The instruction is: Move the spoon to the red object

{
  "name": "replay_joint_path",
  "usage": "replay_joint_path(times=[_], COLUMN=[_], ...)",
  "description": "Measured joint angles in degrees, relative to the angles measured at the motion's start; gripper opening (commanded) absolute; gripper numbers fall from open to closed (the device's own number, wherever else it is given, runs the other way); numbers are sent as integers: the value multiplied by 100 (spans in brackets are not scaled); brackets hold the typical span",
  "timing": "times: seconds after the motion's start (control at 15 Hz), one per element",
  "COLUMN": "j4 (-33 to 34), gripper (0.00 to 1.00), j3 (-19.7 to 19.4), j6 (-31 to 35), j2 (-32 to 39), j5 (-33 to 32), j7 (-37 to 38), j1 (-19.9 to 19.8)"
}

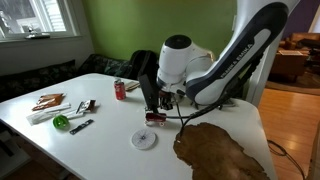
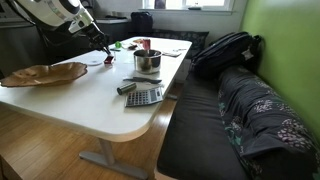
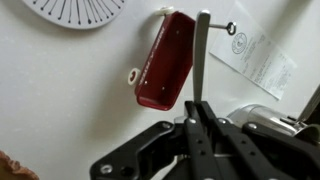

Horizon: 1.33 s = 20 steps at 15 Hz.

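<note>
The white bench [image 1: 100, 140] fills most of what I see, with the arm [image 1: 235, 55] reaching in from the right in an exterior view and a brown wooden tray [image 1: 215, 152] lying at the bench's near right corner. In an exterior view a steel pot [image 2: 147, 60] stands toward the far end. Under the hand [image 1: 155, 102] sits the red object [image 1: 153, 117], a small boxy thing with white knobs on its side, and a white round disc [image 1: 144, 139] lies just beside it, nearer to the bench's front edge. In the wrist view the hand [image 3: 198, 108] is pinched tight on the spoon [image 3: 202, 50]: a thin flat silver handle sticks straight out from between the fingers and runs along the right edge of the red object. I cannot see the spoon's bowl; it is hidden by the hand. I judge the spoon to be light, stiff and slippery, so a narrow pinch can let it swivel or slide. A hold across the flat faces of the handle, close to the balance point, seems safest. I cannot tell whether the spoon touches the red object yet, so I would lower gently and let go only once it rests there.
</note>
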Motion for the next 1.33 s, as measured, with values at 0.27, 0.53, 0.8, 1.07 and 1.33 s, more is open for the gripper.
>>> replay_joint_path(times=[0.27,0.53,0.8,1.07,1.33], j4=[389,516,550,698,876], gripper=[8,2,2,2,2], j3=[245,428,454,663,740], j6=[-115,-209,-196,-195,-195], j2=[138,188,198,306,486], j5=[520,523,526,585,685], j7=[-80,-83,-78,-68,-40], j1=[-193,-338,-391,-575,-634])
